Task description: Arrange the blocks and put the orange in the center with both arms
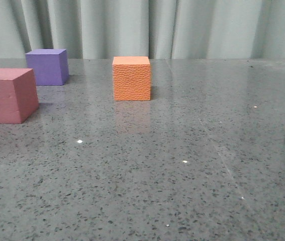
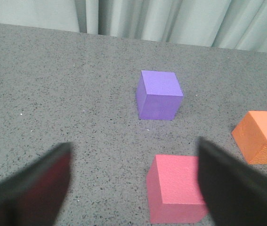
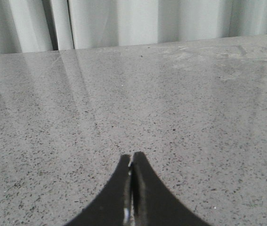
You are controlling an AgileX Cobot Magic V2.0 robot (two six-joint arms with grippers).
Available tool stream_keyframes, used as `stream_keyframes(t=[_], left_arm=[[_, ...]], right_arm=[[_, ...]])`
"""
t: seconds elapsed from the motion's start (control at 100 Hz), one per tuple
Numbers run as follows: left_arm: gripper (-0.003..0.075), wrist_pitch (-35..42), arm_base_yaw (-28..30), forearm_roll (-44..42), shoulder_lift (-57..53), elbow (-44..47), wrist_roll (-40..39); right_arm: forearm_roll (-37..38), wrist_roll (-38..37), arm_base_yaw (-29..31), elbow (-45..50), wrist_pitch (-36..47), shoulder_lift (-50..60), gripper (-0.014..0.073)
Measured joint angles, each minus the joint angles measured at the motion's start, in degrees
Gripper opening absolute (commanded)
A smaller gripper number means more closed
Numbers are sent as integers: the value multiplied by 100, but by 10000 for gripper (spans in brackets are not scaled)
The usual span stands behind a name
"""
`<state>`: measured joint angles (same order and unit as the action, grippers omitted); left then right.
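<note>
The orange cube [image 1: 131, 78] sits on the table [image 1: 192, 165] in the front view, its pebbled face turned toward us. We see the purple cube [image 1: 46, 67] well to its left and a little farther back, near the curtain [image 1: 182, 27]. The red cube [image 1: 7, 95] is nearer to us, at the left edge, apart from the purple one. We see no gripper in this view, so here we cannot place the cubes against any fingers.

In the left wrist view, we see the left gripper [image 2: 133, 183] with its two dark fingers [image 2: 34, 193] spread wide apart and the red cube showing between them. The red cube [image 2: 178, 195] lies just beside the inner edge of one finger, which covers part of it; we cannot tell whether they touch. The purple cube [image 2: 159, 95] stands ahead of the fingertips, roughly in line with the gap between them. The orange cube [image 2: 262, 136] lies outside the gap, beyond the finger that overlaps the red cube, and is cut off by the picture's edge.

In the right wrist view, we see the right gripper [image 3: 132, 165] with its fingertips pressed together, holding nothing. Only bare speckled table [image 3: 171, 94] stretches ahead of the tips to the curtain [image 3: 124, 23]; we see no cube clearly here.
</note>
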<state>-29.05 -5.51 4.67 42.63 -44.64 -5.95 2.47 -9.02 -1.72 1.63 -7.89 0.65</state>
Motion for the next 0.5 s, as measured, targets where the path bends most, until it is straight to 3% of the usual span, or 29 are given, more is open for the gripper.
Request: stream_keyframes(t=[0.31,0.5], left_arm=[[651,-196,-124,423,162,-350,70],[649,-258,-1093,541,991,-1176,138]], right_arm=[[0,0,0,0,0,0,-67],[0,0,0,0,0,0,-67]])
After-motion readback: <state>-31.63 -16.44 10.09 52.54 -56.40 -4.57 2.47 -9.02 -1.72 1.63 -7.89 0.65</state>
